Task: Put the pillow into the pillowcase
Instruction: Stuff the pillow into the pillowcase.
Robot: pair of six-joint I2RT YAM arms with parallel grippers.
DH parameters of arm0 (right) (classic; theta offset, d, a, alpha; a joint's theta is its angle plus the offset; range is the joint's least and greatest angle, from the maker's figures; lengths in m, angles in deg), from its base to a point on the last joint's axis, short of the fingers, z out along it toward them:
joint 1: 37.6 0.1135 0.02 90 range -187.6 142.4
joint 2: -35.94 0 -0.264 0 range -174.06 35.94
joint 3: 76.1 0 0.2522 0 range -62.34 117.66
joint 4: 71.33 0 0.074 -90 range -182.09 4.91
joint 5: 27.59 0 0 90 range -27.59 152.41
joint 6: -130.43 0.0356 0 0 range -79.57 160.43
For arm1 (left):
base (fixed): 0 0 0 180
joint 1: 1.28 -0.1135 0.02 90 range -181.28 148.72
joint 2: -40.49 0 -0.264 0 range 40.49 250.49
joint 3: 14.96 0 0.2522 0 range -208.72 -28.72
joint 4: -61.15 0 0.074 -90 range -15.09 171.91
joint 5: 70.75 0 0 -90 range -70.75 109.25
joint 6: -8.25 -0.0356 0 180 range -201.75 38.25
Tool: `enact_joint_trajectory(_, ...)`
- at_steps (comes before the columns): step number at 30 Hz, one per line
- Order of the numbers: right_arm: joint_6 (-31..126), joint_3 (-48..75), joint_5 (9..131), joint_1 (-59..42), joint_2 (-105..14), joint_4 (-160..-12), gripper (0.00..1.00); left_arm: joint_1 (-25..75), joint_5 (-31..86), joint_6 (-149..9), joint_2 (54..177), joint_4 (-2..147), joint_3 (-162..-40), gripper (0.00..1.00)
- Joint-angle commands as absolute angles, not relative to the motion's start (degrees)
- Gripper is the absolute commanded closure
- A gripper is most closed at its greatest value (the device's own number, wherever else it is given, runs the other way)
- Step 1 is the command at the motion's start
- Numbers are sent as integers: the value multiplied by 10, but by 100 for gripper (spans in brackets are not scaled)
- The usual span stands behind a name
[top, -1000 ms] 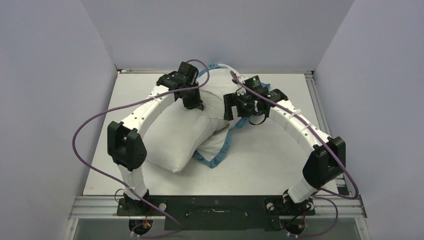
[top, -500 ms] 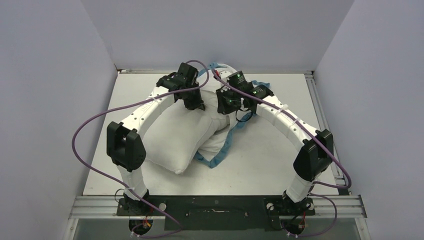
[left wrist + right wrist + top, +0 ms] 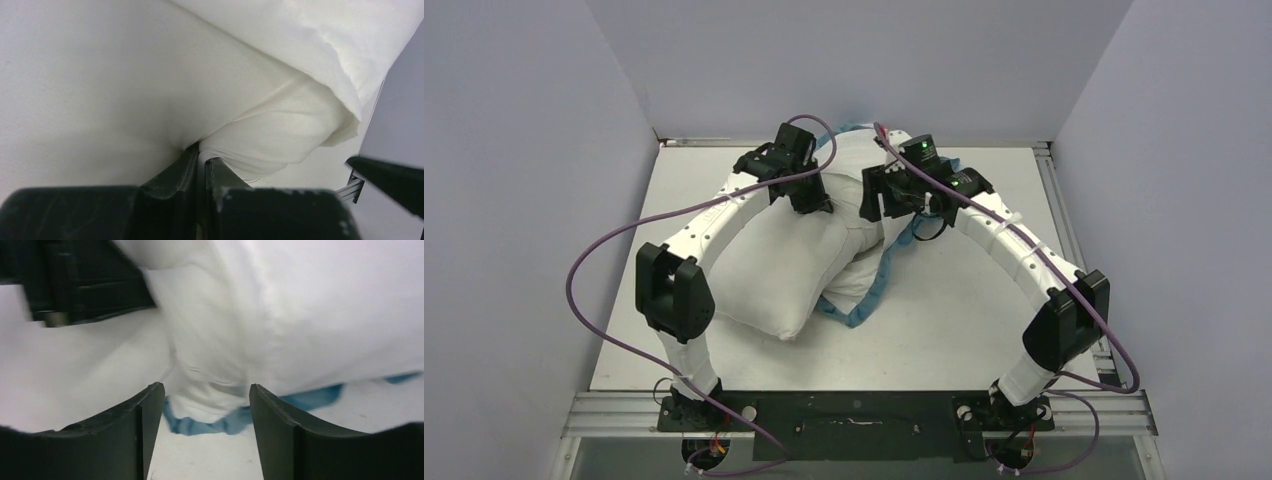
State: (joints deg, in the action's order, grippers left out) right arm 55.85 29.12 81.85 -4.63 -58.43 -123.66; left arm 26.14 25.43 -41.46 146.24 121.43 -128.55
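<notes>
Left jaws pinch a white fold, apparently of the thin blue-ruffled fabric pillowcase (image 3: 864, 295). The plump white fabric pillow (image 3: 769, 270), partly inside, presses against them. Right jaws stand apart, empty, just above the ruffle.

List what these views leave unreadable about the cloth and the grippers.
- Top view: the mouth of the pillowcase, hidden under the pillow.
- Left wrist view: the left gripper pinches white fabric; too close to tell whether it is pillow or pillowcase.
- Right wrist view: motion blur; whether the open right gripper touches cloth is unclear.
</notes>
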Motion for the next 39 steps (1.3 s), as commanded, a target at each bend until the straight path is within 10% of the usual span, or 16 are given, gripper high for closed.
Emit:
enact_joint_trajectory(1, 546, 255, 658, -74, -560, -1264, 29, 246, 225, -407, 1444, 1160, -1272, 100)
enact_joint_trajectory(6, 521, 199, 603, -72, -571, -1255, 3, 246, 229, -405, 1442, 1159, -1273, 100)
enact_joint_trajectory(12, 510, 182, 581, -63, -603, -1188, 0, 243, 236, -404, 1441, 1160, -1278, 100)
enact_joint_trajectory(18, 531, 249, 553, -63, -667, -1140, 30, 242, 245, -406, 1438, 1164, -1283, 100)
enact_joint_trajectory(23, 539, 341, 560, -76, -696, -1175, 94, 221, 245, -413, 1419, 1182, -1273, 100)
enact_joint_trajectory(39, 491, 509, 1125, -34, -717, -1250, 95, 216, 125, -360, 1393, 1179, -1266, 100)
